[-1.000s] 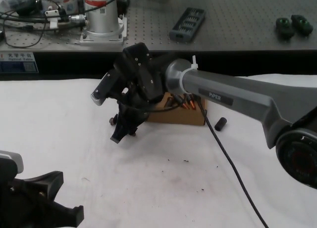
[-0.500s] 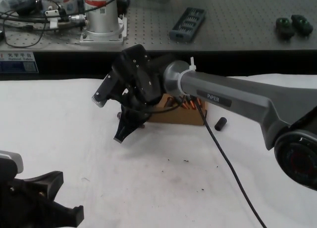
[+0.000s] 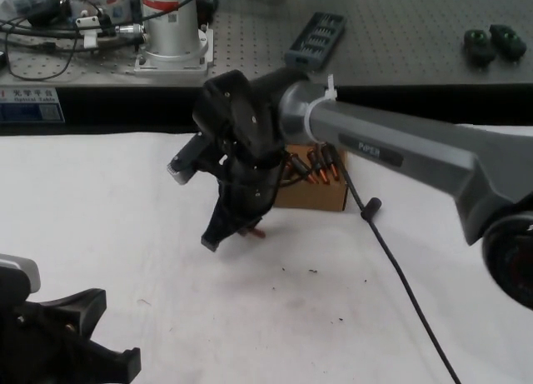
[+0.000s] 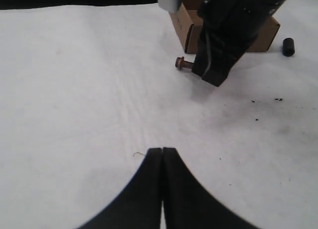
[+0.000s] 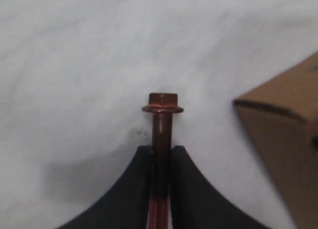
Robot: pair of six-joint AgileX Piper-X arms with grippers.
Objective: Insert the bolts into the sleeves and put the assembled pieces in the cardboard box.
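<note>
My right gripper (image 3: 223, 234) hangs just above the white cloth, in front of the cardboard box (image 3: 315, 194). It is shut on a copper-coloured bolt (image 5: 162, 118), whose hex head (image 4: 181, 63) pokes out beyond the fingertips. Several assembled pieces (image 3: 313, 165) stick up out of the box. One black sleeve (image 3: 371, 206) lies on the cloth to the right of the box. My left gripper (image 4: 162, 152) is shut on nothing, low over the cloth at the near left, well away from the box (image 4: 191, 31).
A black cable (image 3: 400, 276) trails from the right arm across the cloth on the right. Behind the cloth is a perforated bench with a metal post (image 3: 171, 22), a black bit holder (image 3: 316, 38) and green-black parts (image 3: 494, 42).
The right gripper has turned and shifted right and nearer, along the front of the box, carrying the bolt. The left arm has not moved.
</note>
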